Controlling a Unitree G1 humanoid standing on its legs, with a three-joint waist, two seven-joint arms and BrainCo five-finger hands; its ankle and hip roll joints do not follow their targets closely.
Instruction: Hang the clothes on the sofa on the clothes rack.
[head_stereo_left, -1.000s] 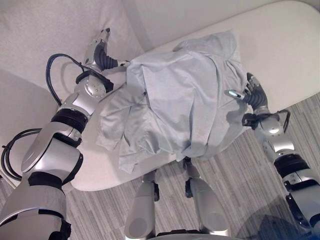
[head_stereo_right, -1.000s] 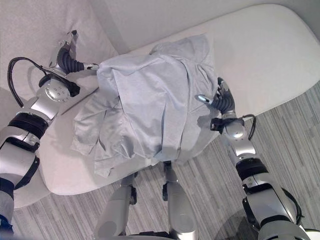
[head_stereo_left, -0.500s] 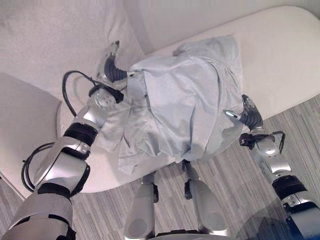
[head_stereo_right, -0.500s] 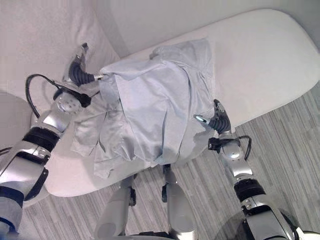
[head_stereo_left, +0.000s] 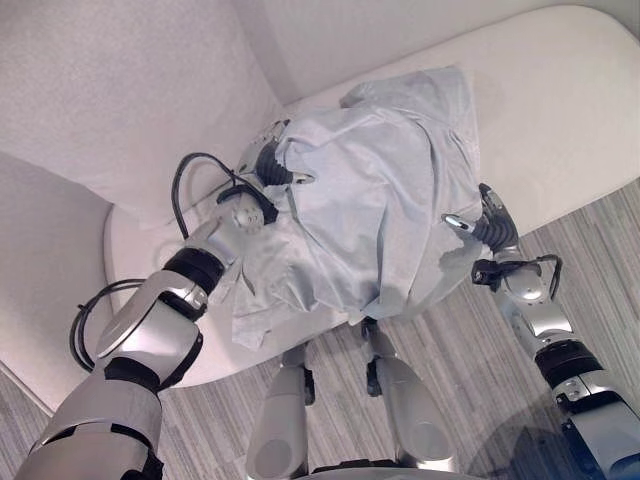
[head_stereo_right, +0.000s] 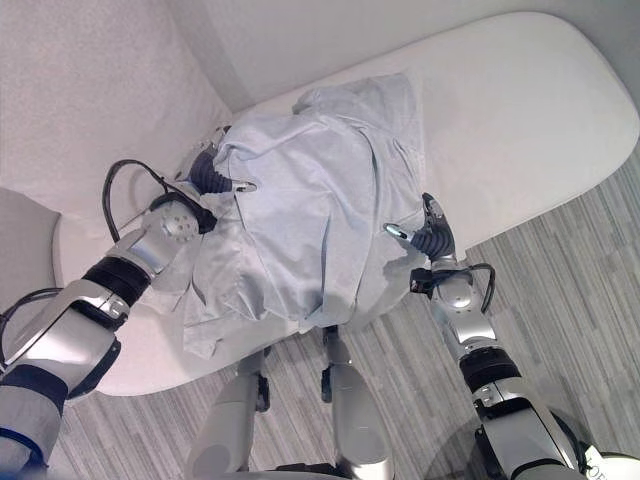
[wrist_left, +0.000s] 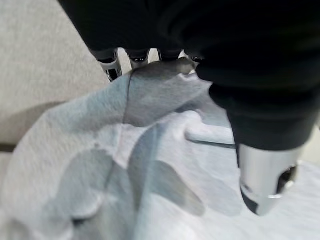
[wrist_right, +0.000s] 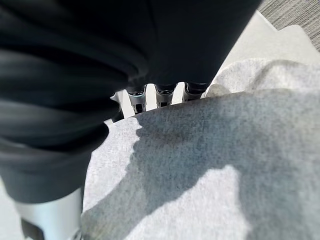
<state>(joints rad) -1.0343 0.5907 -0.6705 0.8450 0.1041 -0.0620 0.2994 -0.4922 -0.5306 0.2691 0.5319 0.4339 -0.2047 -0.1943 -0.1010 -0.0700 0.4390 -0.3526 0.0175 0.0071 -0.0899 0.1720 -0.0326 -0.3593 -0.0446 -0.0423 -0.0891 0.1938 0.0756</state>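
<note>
pale fabric sofa (head_stereo_left: 560, 120) with a rounded seat end, grey striped carpet floor (head_stereo_left: 470, 390) in front. the pale grey-blue garment (head_stereo_left: 380, 200), looks like a sweatshirt, is bunched in a heap on the seat near the front edge, its lower hem hanging over the edge toward the floor.

left hand (head_stereo_left: 268, 165) sits at the garment's left side, fingers (wrist_left: 111, 64) spread open and thumb (wrist_left: 265, 177) over the top in the left wrist view, so it reads as not pinching cloth. right hand (head_stereo_left: 480, 222) is at the garment's right edge; in the right wrist view cloth drapes across the fingers (wrist_right: 136, 97) and hides how far they curl, so i cannot tell if it has a hold.

risks, my read:
- uneven lift: if just the left side is gripped, the garment swings and slides off toward the floor.
- a grip here would be on a loose fold, not collar or shoulder seam, so layers may slip out under the weight.
- bunched sleeves could drag or snag on the seat edge when raised.
- a crumpled heap won't present shoulders for hanging; regrasp likely needed.

writing: no brand, label or print readable on garment or sofa.
</note>
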